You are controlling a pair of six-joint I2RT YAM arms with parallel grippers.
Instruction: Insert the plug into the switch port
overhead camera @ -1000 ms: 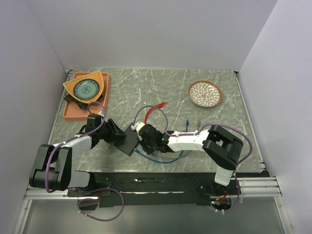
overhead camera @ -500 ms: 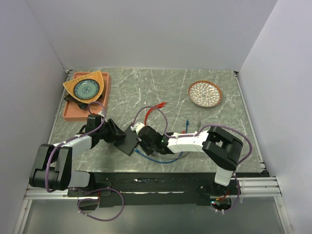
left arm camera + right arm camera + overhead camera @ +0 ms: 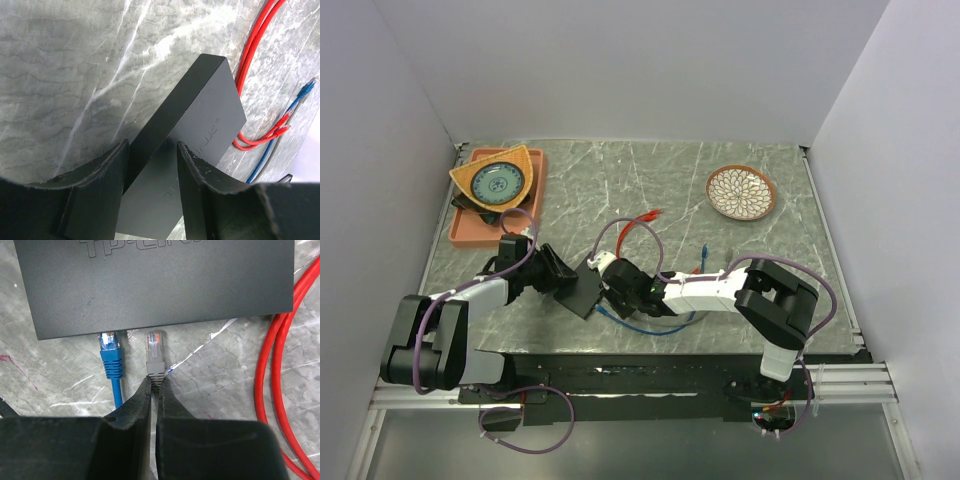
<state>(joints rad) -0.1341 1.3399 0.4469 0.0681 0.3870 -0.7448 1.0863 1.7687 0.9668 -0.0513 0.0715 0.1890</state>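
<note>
A flat black switch box (image 3: 582, 288) lies between the two arms, and my left gripper (image 3: 152, 146) is part open around its end (image 3: 200, 115). My right gripper (image 3: 155, 385) is shut on the ribbed boot of a grey plug (image 3: 155, 352). The plug's clear tip sits just short of the box's near edge (image 3: 150, 285). That edge faces the plug, but the switch port itself is hidden under the box's top. Left of it, a blue plug (image 3: 110, 347) reaches the same edge. In the top view the right gripper (image 3: 618, 285) is at the box's right side.
A red cable (image 3: 272, 365) loops on the marble right of the box, and a blue cable (image 3: 650, 328) curls toward the front edge. At the back left, an orange tray (image 3: 465, 228) holds a yellow dish (image 3: 498, 178). A patterned plate (image 3: 741, 191) sits back right.
The right gripper has stayed still by the box with the grey plug. The left gripper and the box have stayed put.
</note>
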